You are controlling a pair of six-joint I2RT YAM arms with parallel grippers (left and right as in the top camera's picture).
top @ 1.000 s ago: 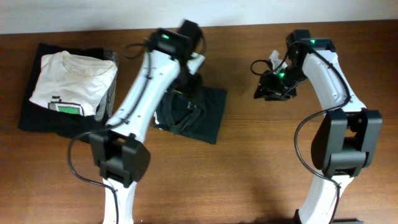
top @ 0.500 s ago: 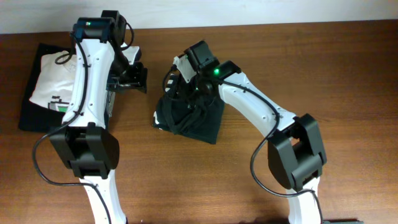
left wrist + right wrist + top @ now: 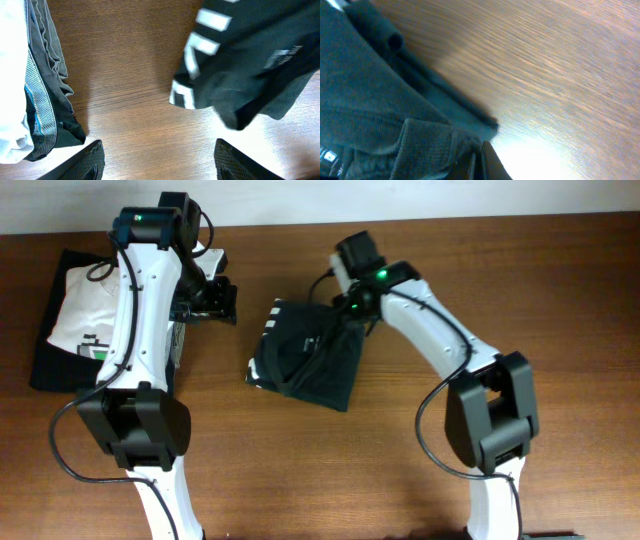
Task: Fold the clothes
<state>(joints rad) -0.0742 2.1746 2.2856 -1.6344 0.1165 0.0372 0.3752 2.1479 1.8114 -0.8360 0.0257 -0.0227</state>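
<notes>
The soft, rumpled dark shirt [image 3: 310,370] lies midway on the wood-grain tabletop [image 3: 560,330], right fingers [image 3: 492,165] clamped on its hemmed edge, left fingers [image 3: 90,162] apart between it and a folded white tee [image 3: 100,305].

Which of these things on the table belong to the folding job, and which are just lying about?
In the job:
- dark T-shirt
- right tool, shut on the shirt's fabric
- left tool, open over bare table

Lying about:
- white tee with green print
- black folded garment under it
</notes>
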